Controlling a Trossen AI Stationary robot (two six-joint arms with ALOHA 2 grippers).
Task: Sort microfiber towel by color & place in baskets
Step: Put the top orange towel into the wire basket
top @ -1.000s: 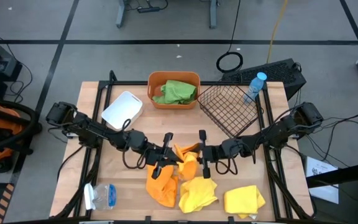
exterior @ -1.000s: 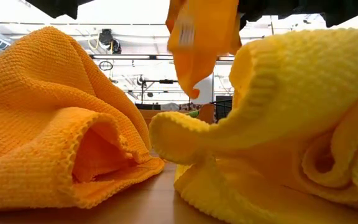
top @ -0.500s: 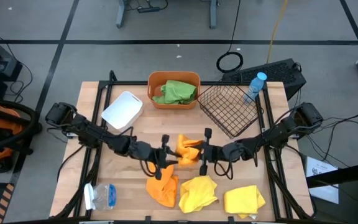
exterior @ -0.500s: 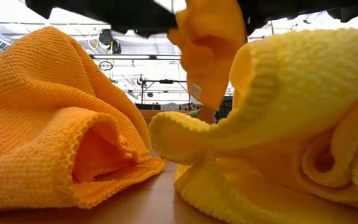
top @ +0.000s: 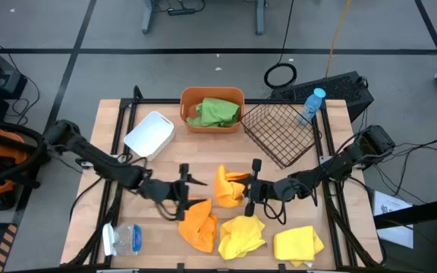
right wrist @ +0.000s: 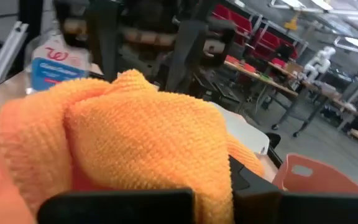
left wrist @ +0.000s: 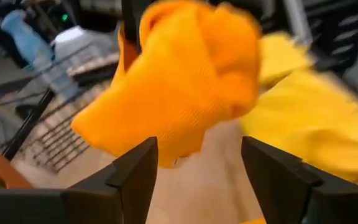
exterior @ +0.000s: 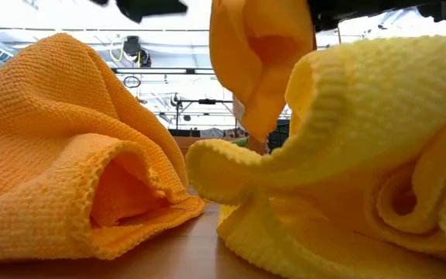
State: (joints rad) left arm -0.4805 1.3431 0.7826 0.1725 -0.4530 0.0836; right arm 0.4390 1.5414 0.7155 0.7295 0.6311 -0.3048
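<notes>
While the right gripper (top: 253, 188) pinched an orange towel (top: 226, 186) and held it lifted above the middle of the table (top: 120, 136), the left gripper (top: 183, 192) sat just to the towel's left, fingers spread wide and gripping nothing. A second orange towel (top: 196, 227) lay crumpled at the front edge, with two yellow towels (top: 241, 233) beside it. A green towel (top: 215, 112) filled the orange tub (top: 190, 96) at the back, between the white tub (top: 149, 133) and the wire basket (top: 278, 132).
</notes>
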